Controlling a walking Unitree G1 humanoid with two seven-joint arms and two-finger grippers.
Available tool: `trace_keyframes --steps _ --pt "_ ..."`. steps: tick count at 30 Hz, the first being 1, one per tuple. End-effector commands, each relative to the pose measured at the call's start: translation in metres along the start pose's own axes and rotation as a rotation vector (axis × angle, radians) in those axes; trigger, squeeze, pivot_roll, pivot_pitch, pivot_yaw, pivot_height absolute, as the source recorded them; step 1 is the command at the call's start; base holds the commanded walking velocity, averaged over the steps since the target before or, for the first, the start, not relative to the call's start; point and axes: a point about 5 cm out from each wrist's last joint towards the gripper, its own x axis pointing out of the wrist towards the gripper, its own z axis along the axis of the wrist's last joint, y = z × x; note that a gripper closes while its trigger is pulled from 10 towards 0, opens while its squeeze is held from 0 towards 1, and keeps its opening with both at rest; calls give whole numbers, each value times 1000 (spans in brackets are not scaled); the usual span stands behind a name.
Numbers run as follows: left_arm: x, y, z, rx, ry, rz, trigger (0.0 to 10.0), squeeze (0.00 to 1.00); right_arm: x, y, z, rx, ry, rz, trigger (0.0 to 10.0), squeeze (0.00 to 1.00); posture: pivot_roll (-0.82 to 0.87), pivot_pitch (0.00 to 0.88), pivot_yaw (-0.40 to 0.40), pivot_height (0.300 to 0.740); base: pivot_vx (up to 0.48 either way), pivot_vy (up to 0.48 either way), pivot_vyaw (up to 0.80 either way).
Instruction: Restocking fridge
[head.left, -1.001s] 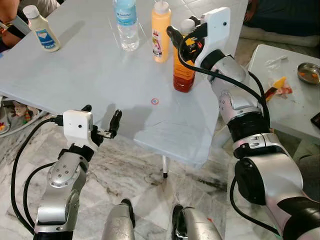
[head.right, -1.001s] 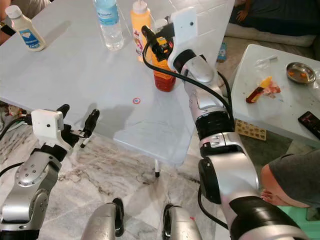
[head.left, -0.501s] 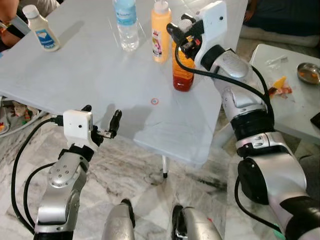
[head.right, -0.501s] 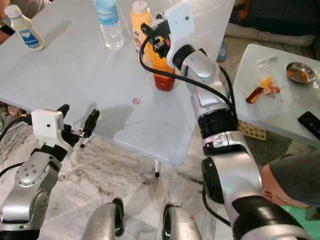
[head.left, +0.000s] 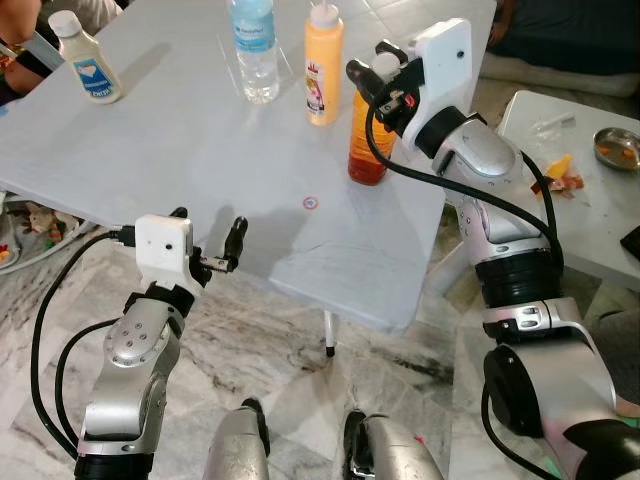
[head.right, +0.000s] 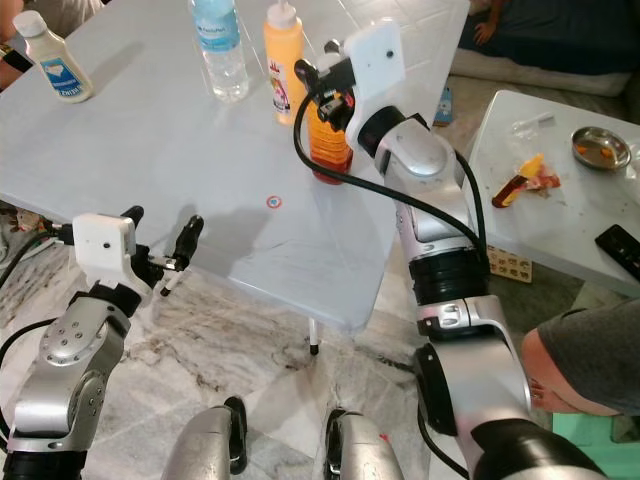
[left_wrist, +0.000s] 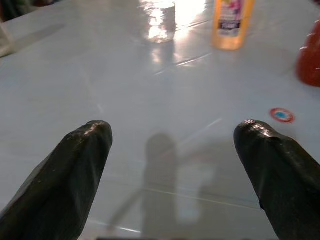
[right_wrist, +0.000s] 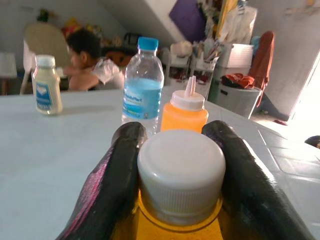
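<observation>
Shifted rightward, right claw (right_wrist: 180, 185) clamps sauce bottle (head.left: 367, 140) (white cap (right_wrist: 181, 170)).

Setting: lived-in home. Marble-tile floor (head.left: 300, 330); pale surface (head.left: 180, 140) carrying sauce bottles (head.left: 322, 62); side table (head.right: 560, 200) with food dish (head.right: 601, 146) at 2 o'clock; cluttered shelves (right_wrist: 220, 55), hanging clothes (right_wrist: 260, 50) behind.

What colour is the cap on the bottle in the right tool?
White cap, seen best in the right wrist view.
</observation>
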Motion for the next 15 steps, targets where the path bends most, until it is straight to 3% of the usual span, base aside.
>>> trace_keyframes --steps 1,2,3,8,15 --pt "0 5 -1 12 19 43 10000 0 -10 5 -13 58 48 -8 0 0 88 195 -4 740 0 0 0" --pt "1 6 0 11 13 51 10000 0 -13 7 -11 68 27 -21 1176 0 85 194 -7 740 0 0 0" --pt "2 6 1 9 8 54 10000 0 -17 7 -10 75 15 -42 10000 0 83 194 -9 740 0 0 0" --pt "4 5 -1 -6 5 80 10000 0 -32 18 -20 154 37 -103 10000 0 68 182 -12 740 0 0 0" --pt "8 2 -7 -24 26 107 10000 0 -39 21 -21 84 44 -197 10000 0 57 147 -19 740 0 0 0"
